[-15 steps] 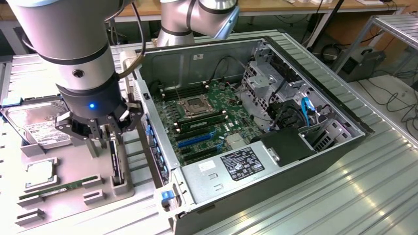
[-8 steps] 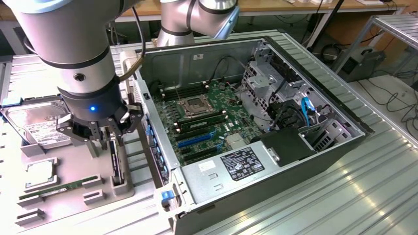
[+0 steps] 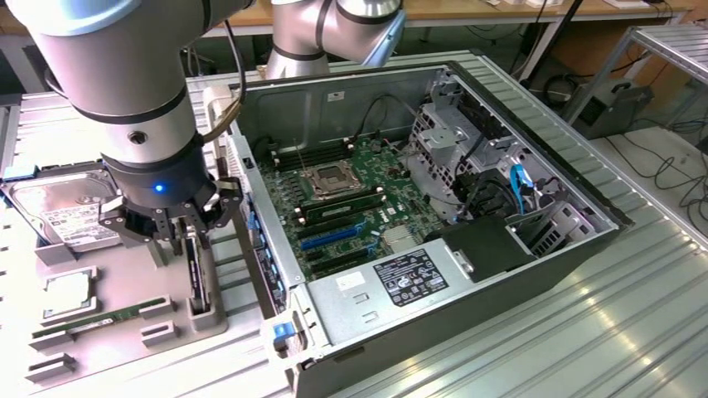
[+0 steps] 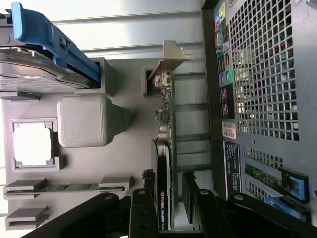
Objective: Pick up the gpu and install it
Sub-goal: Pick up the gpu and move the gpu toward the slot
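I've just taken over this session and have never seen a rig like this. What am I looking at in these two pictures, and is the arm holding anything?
The thick grey tube in the exterior view is a robot arm. At its tip sits the gripper, a two-fingered clamp. That picture comes from a camera off the arm, looking down at the bench. The other picture comes from a camera on the wrist, looking along the fingers.

A grey holder tray carries a hard drive, a processor chip, a RAM stick and the gpu, which stands on its edge. Beside the tray is an open computer case with its motherboard exposed.

The gripper is open, with one finger on each side of the gpu, so nothing is held yet.
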Action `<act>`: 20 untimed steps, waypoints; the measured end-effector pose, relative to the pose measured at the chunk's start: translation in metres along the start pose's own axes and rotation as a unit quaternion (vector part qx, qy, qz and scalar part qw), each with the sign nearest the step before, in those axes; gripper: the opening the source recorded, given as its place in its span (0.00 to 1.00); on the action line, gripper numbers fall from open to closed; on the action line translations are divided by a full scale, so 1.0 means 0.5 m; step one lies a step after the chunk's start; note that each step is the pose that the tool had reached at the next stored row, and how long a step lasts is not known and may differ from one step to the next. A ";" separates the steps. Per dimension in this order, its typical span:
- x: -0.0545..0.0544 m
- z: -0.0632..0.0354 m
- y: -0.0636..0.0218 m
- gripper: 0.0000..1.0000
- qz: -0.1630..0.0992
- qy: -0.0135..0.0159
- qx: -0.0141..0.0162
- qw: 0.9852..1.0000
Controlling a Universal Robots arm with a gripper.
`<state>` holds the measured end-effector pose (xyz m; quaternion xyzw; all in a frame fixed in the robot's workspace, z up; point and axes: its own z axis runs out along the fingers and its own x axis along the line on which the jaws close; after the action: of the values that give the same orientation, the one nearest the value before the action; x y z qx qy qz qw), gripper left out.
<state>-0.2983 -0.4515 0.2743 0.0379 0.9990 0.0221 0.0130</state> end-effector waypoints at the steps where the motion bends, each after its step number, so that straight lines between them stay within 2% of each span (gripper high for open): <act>1: 0.000 0.002 0.001 0.36 0.000 0.000 0.000 1.000; 14: 0.002 0.028 0.019 0.36 0.000 0.000 0.000 1.000; 20: 0.003 0.042 0.021 0.36 0.000 0.000 0.000 1.000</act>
<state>-0.2983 -0.4399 0.2537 0.0378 0.9990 0.0222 0.0131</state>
